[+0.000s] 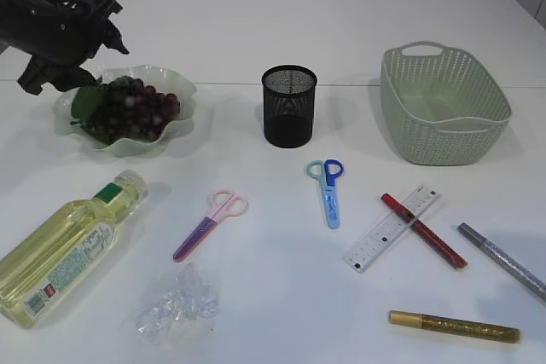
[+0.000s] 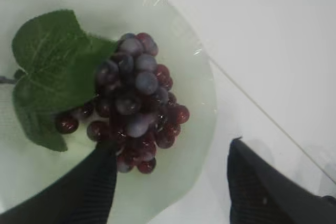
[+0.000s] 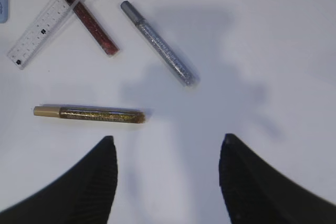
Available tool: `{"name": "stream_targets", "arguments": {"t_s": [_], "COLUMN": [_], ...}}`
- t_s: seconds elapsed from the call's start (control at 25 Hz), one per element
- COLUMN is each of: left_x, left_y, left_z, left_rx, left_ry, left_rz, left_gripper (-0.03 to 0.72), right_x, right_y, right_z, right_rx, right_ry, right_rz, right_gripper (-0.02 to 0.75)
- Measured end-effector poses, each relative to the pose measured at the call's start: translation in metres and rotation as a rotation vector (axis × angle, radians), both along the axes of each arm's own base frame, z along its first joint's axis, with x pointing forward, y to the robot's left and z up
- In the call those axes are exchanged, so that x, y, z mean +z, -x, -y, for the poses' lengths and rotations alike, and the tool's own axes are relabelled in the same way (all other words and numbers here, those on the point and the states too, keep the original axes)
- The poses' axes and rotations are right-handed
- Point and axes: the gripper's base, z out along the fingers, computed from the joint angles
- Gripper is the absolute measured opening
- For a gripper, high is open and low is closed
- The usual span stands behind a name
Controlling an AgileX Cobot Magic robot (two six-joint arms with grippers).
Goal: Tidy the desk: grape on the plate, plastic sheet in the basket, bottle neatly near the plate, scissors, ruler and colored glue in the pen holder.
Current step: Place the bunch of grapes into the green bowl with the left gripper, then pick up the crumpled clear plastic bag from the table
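Purple grapes with a green leaf (image 2: 136, 103) lie in the pale green wavy-rimmed glass plate (image 1: 179, 91) near the counter's far left corner. The left tool (image 2: 170, 182) hangs above that plate, its two black fingers (image 2: 84, 192) spread apart with nothing between them; the fingertips are well above the bunch's berries.

A clear plastic bottle of yellow liquid (image 1: 60, 249) lies on its side along the left edge of the white counter (image 1: 256, 31). The crumpled clear plastic sheet (image 1: 177, 304) sits near the front edge, and the pink-handled scissors (image 1: 211, 223) lie just beyond it. The black mesh pen holder (image 1: 289, 106) stands upright at the middle, with blue-handled scissors (image 1: 328, 189) in front of it. The pale green woven basket (image 1: 444, 108) stands toward the far right.

The clear ruler (image 3: 52, 17) lies crossed with the red glitter glue pen (image 3: 84, 14); the silver glue pen (image 3: 157, 43) and gold glue pen (image 3: 89, 114) lie apart near the front right corner. The right tool (image 3: 168, 182) hovers above bare counter, fingers wide apart, gripping nothing.
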Motion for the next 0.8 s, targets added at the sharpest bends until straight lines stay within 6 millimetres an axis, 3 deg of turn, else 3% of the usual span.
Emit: {"name": "stream_targets", "arguments": {"t_s": [0.12,0.4,0.6,0.8], "left_x": [0.003,0.051,0.091,0.136], "left_y": [0.002,0.023,0.053,0.098], "left_z": [0.000,-0.008,-0.015,-0.023], "left_rx": [-0.003,-0.046,-0.167,-0.333], "left_ry": [-0.004,-0.096,-0.257,-0.427], "left_rz": [-0.004,0.055,0.059,0.078], "left_gripper": [0.510,0.515,0.473,0.449], "right_x": [0.000,0.000,0.000,0.000], "right_y": [0.000,0.000,0.000,0.000], "right_z": [0.000,0.000,-0.001,-0.002], "right_rx": [0.000,0.000,-0.001,-0.002], "right_ry": [0.000,0.000,-0.012,-0.028], "right_rz": [0.000,0.000,0.000,-0.001], "right_gripper": [0.484,0.484,0.484,0.484]}}
